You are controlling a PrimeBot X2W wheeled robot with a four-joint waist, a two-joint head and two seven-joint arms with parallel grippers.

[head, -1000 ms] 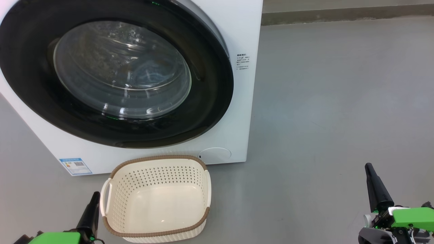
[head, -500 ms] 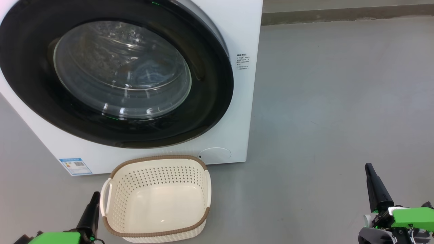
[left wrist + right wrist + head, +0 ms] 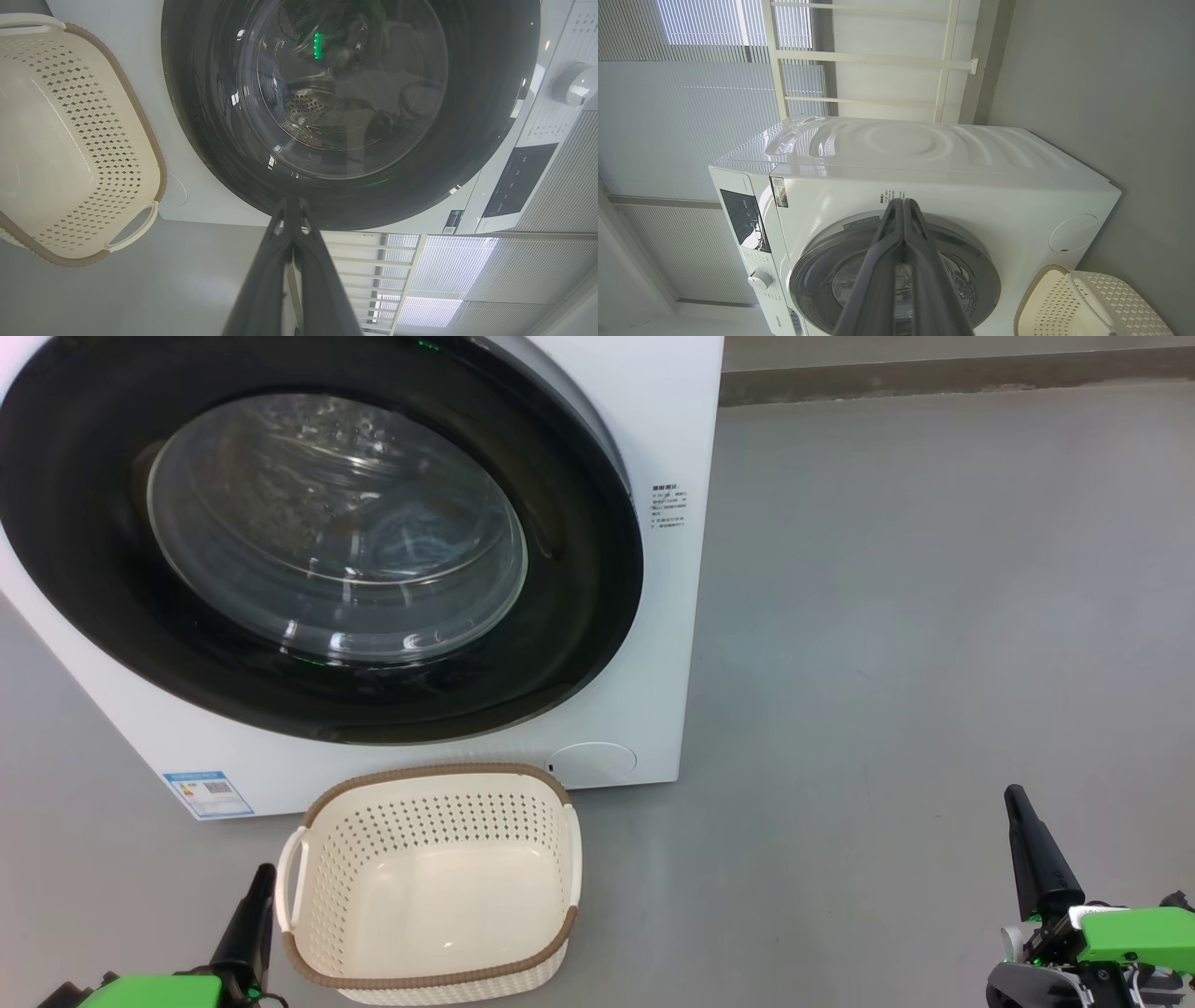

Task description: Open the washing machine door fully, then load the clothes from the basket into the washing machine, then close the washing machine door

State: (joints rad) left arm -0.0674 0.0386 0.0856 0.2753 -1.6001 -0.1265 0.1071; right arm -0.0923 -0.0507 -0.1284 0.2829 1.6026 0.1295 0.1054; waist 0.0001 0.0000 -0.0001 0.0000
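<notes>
1. Head view: nothing has shifted over the last second. The washing machine door (image 3: 308, 537) fills the upper left of the frame and sits shut against the washing machine (image 3: 672, 429). A pale blue patch behind the glass looks like the clothes (image 3: 411, 537), though it is dim. The basket (image 3: 429, 773) stands at lower centre, just in front of the machine, with nothing in it. The left gripper (image 3: 261, 877) is at lower left, just beside the basket's handle. The right gripper (image 3: 1018, 800) is at lower right, well apart from everything. Both have their fingers pressed together and hold nothing.

2. Left wrist view: the closed fingers rise from bottom centre toward the door's black rim. The basket lies at left, bare inside.

3. Right wrist view: the joined fingers point at the machine's front, and the basket is at the lower right corner.

4. Judgement: with the door shut, the basket emptied and both arms idle, the task appears finished.
</notes>
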